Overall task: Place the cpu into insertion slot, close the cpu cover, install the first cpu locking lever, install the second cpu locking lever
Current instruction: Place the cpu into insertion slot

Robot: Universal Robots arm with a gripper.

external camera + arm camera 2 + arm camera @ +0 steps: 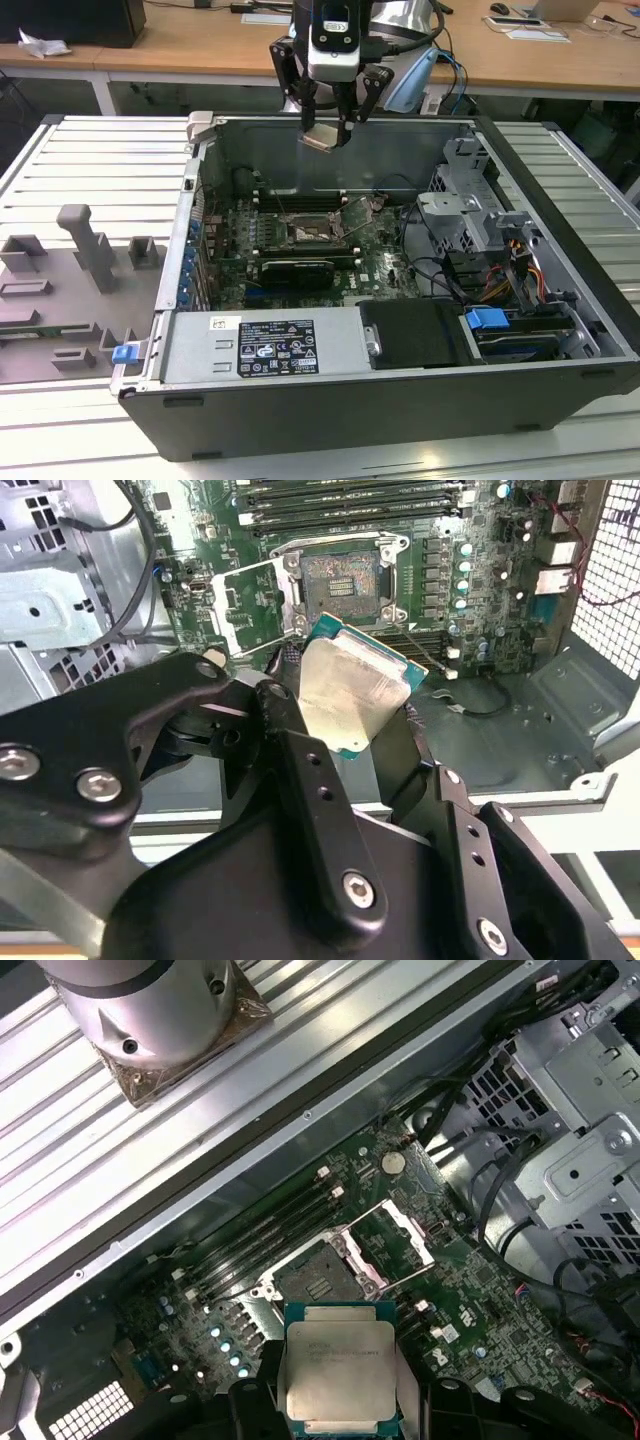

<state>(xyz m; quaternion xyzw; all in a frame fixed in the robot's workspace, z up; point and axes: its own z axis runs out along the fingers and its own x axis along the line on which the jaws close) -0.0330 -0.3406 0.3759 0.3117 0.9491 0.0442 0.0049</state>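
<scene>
My gripper (326, 130) hangs above the open computer case, shut on the cpu (321, 139), a flat square chip with a pale silver top held tilted between the black fingers (300, 770). Both wrist views show the cpu (352, 692) (338, 1370) well above the board. Below it lies the insertion slot (313, 228) (340, 580) (310, 1280), a dark square socket with a silver rim on the green board, uncovered. The cpu cover (360, 213) (250, 605) (395, 1235) stands swung open beside the slot on its hinge.
Long black memory slots (300, 195) run behind the socket. A metal drive cage (470, 200) and cables (440, 270) crowd the exterior view's right. A labelled power supply (270, 345) spans the case front. A grey fixture (90, 250) stands outside at the exterior view's left.
</scene>
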